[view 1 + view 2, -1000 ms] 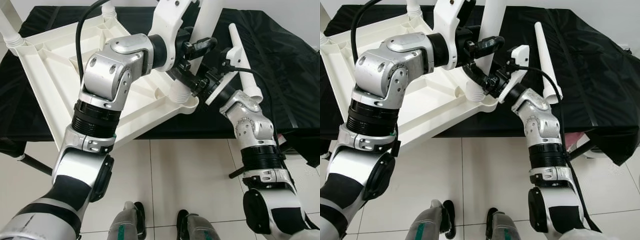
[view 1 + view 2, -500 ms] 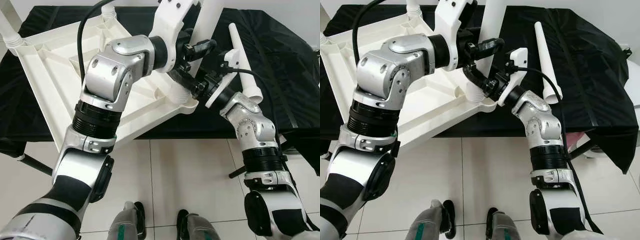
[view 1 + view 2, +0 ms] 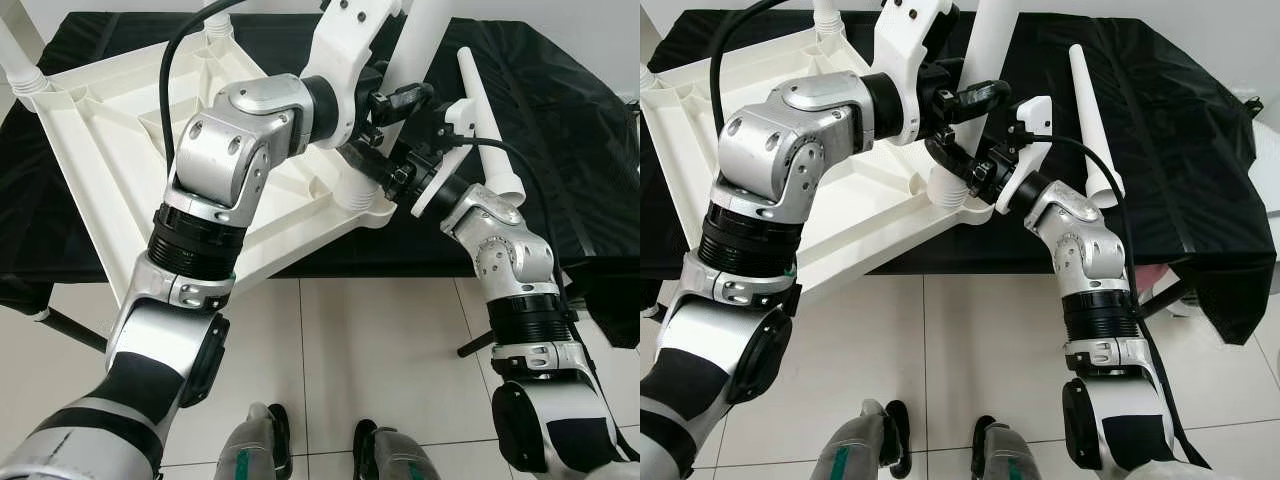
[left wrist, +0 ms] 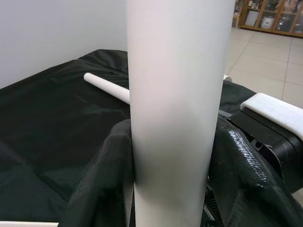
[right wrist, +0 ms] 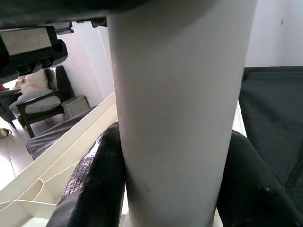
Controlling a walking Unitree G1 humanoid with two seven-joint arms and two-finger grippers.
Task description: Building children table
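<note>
The white table top [image 3: 100, 130] lies upside down on a black-covered table. At its near right corner socket [image 3: 356, 192] a white leg [image 3: 420, 35] stands upright. My left gripper [image 3: 395, 100] is shut on this leg above the socket. Just below it, my right gripper [image 3: 378, 165] is shut on the same leg close to the socket. In the left wrist view the leg [image 4: 175, 109] sits between black fingers [image 4: 102, 189]. The right wrist view has the leg [image 5: 175, 109] between its fingers [image 5: 94, 179] too. A loose leg [image 3: 487, 125] lies on the cloth to the right.
Two fitted legs stand at the far left corner [image 3: 20, 65] and the far corner [image 3: 218, 20]. The black cloth [image 3: 570, 130] hangs over the table's front and right edges. Tiled floor [image 3: 380, 340] lies below, with my feet [image 3: 265, 430] near the front edge.
My left arm has shifted slightly to the right, with the leg leaning a little with it. Both grippers keep their hold on the leg.
</note>
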